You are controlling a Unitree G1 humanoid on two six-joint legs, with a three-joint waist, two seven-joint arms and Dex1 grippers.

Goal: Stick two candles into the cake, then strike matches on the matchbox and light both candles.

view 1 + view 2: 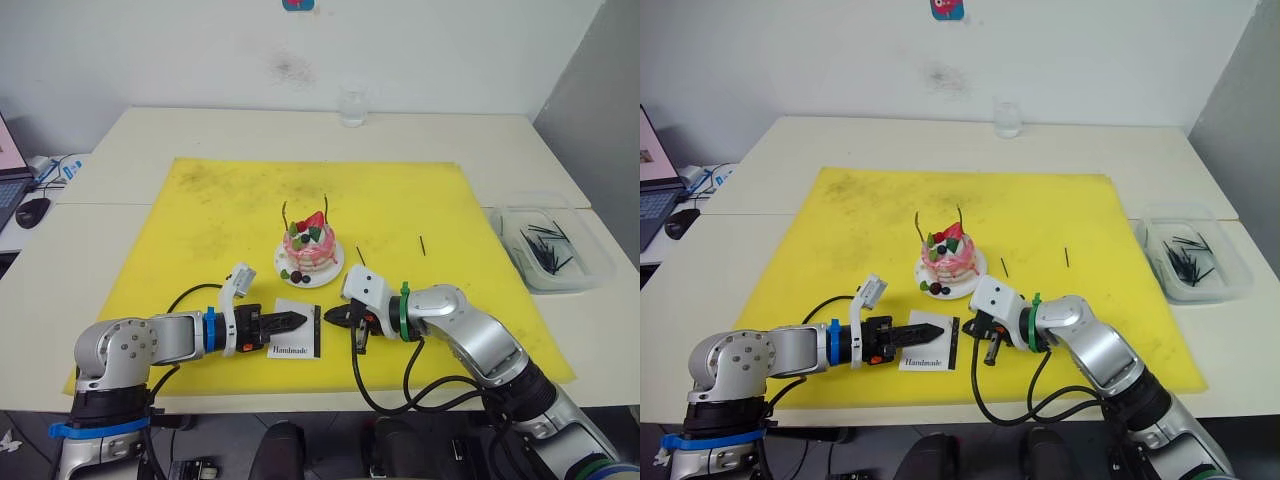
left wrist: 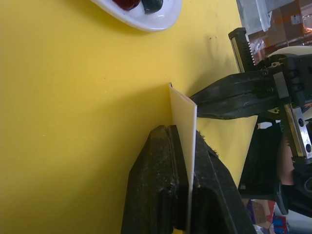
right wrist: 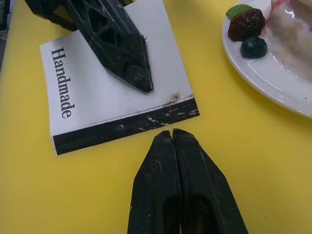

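The small round pink-and-cream layered cake with a red strawberry on top sits on its small white round plate near the middle of the yellow rectangular mat, and two thin wavy candles stand upright in it. Just in front of the cake, towards the robot, lies the flat white rectangular matchbox printed "Handmade", its black strip on the edge facing the right gripper. The left gripper has its two black fingers clamped on the matchbox from the side away from that strip. The right gripper has its fingers pressed fully together, tips just beside the black strip; they pinch nothing. Two short dark matches lie on the mat to the right of the cake, and more lie in a clear plastic tray further right, off the mat. A clear glass stands behind the cake at the far table edge
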